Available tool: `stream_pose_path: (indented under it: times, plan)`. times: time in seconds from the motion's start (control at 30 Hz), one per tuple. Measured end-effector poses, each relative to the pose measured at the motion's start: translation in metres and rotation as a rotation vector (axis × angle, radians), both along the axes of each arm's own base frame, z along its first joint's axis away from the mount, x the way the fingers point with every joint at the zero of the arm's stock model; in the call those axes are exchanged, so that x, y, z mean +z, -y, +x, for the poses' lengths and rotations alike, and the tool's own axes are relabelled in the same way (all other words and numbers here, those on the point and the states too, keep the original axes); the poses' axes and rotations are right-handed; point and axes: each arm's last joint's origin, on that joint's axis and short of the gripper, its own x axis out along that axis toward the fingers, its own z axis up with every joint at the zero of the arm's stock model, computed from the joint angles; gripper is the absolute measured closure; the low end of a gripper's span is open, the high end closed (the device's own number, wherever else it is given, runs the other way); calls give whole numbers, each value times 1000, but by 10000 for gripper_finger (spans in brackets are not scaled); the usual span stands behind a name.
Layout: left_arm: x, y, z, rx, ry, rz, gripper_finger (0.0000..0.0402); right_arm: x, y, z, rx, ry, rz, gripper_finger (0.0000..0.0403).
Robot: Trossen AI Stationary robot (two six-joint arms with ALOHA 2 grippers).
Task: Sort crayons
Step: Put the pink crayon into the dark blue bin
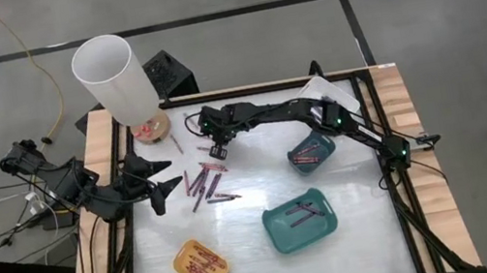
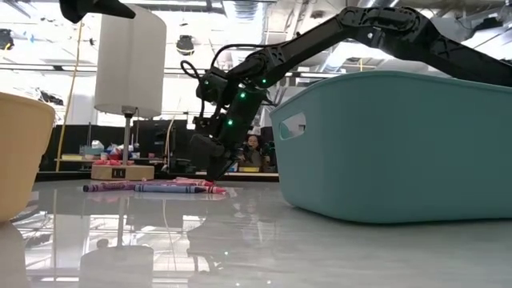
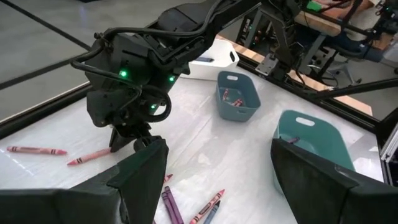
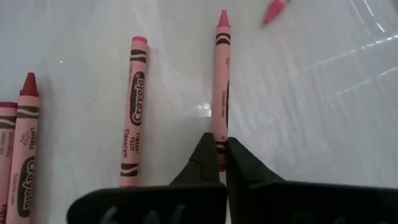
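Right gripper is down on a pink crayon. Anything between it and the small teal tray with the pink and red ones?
Nothing visible. The right gripper is pinched on the pink crayon, and the white tabletop between it and the small teal tray looks bare. The loose crayon pile lies on the other side.

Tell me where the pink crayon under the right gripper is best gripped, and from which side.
Grip the pink crayon across its thin barrel near the blunt end, coming straight down from above. It lies flat on the table with free space on both long sides, so the jaws can straddle it. The right gripper is already closed on that end. The neighbouring crayon lies apart, parallel.
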Motion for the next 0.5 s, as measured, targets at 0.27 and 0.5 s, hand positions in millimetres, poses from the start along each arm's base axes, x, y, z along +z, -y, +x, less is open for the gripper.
stream_pose_path:
  times: [0.27,0.5]
  plan:
    - [0,0,0,1,1,-3,126,8,-10,-2,19,-17,9,400]
    - [-1,0,0,1,-12,5,126,54,-20,-19,51,-16,18,401]
